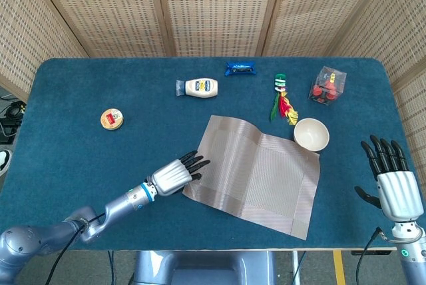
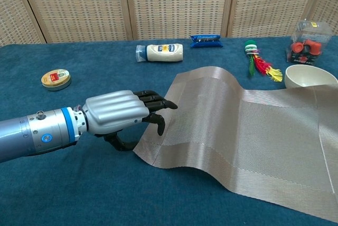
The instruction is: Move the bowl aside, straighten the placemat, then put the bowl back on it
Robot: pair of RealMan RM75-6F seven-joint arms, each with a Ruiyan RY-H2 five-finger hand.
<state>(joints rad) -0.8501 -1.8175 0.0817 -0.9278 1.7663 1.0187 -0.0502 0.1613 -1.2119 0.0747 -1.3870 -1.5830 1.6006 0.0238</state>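
Observation:
The tan woven placemat [image 1: 256, 175] lies skewed on the blue table, with a raised ripple near its far left corner [image 2: 211, 78]. My left hand [image 1: 174, 175] is at the mat's left edge [image 2: 153, 141]. Its fingers [image 2: 156, 102] lie on top of the mat and the thumb curls under the edge, so it pinches the mat. The white bowl [image 1: 311, 134] stands upright on the table beside the mat's far right corner [image 2: 310, 76], empty. My right hand [image 1: 393, 182] hovers open near the table's right front, fingers spread, apart from everything.
Along the far side lie a mayonnaise bottle [image 1: 200, 87], a blue packet [image 1: 240, 68], a green-red-yellow feather toy [image 1: 284, 102] and a clear box of red items [image 1: 327, 85]. A small round tin [image 1: 112, 119] sits at the left.

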